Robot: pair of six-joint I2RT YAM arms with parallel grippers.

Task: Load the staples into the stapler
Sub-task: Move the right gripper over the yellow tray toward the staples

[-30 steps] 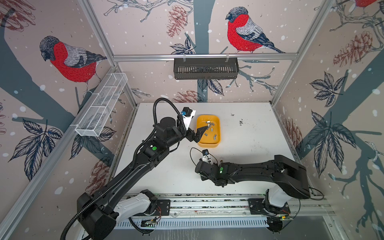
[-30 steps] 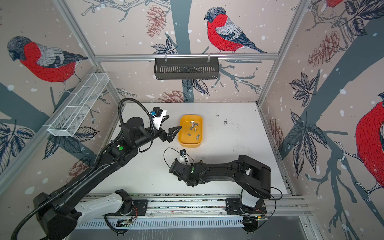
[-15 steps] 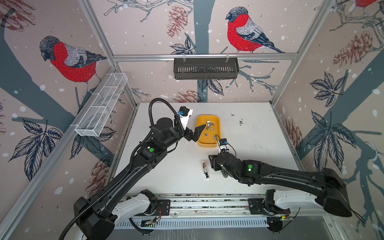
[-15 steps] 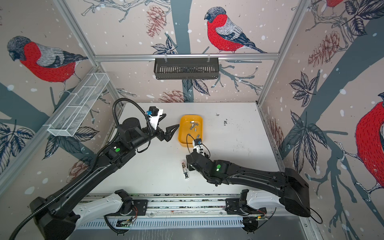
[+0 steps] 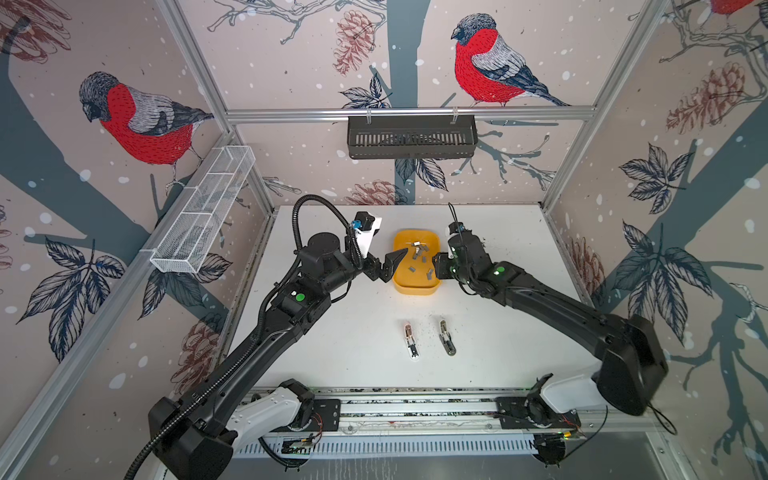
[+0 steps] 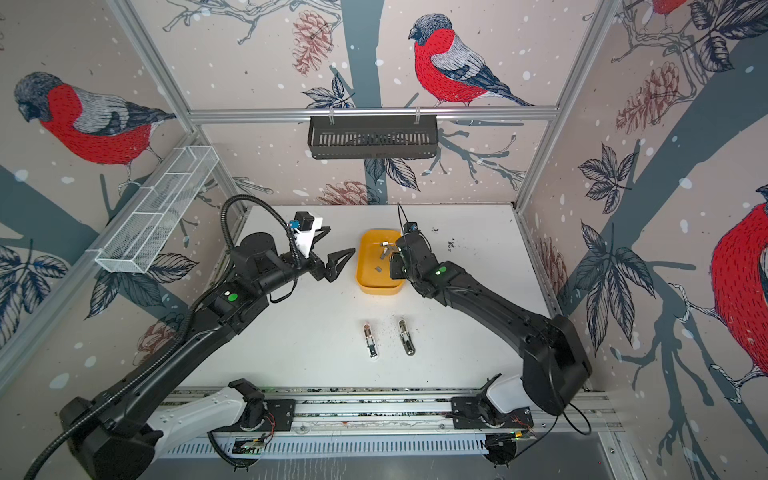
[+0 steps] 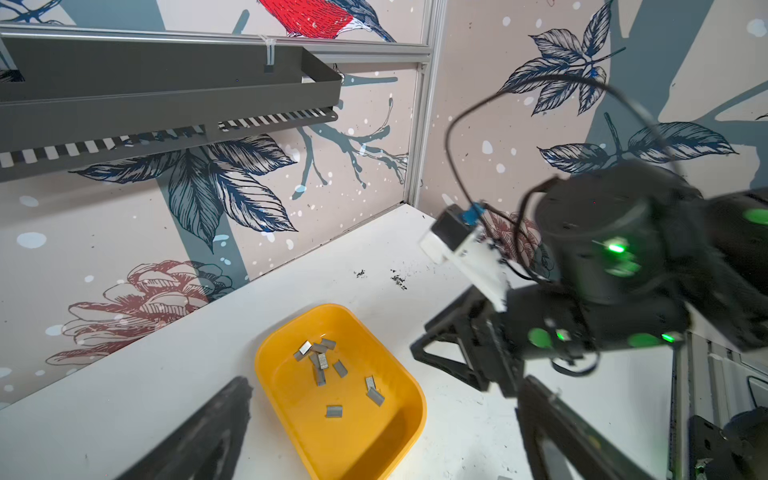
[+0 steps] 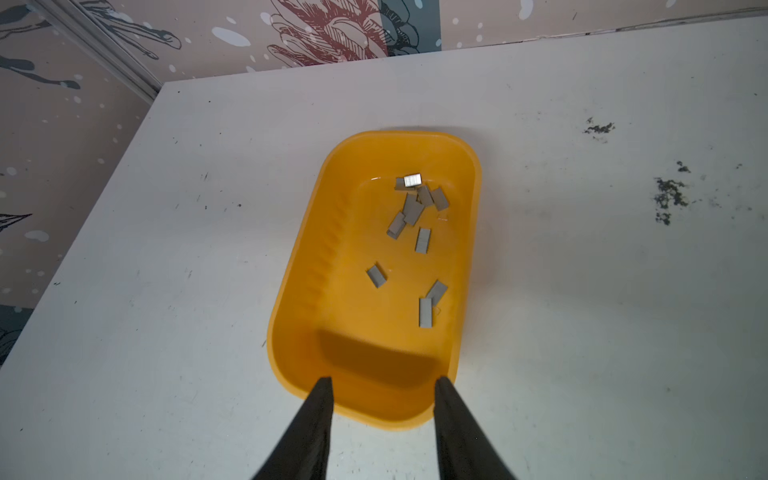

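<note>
Right wrist view: right gripper [image 8: 383, 380] part-open, empty, tips over the yellow tray [image 8: 328, 257]'s near end.
Loose staples [image 8: 423, 240] sit in the tray straight ahead of its tips; nearest strip runs lengthwise along the approach. Wide-open, empty left gripper [image 6: 340, 240] hangs near the tray's side; right looks better lined up.

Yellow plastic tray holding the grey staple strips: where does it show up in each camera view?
Top view: yellow plastic tray midway across the white table, nearer its far edge.
Top view: same spot.
Left wrist: on the table, close to the camera.
Right wrist: just beyond the right gripper.
Shared landmark: grey staple strips inside it.
</note>
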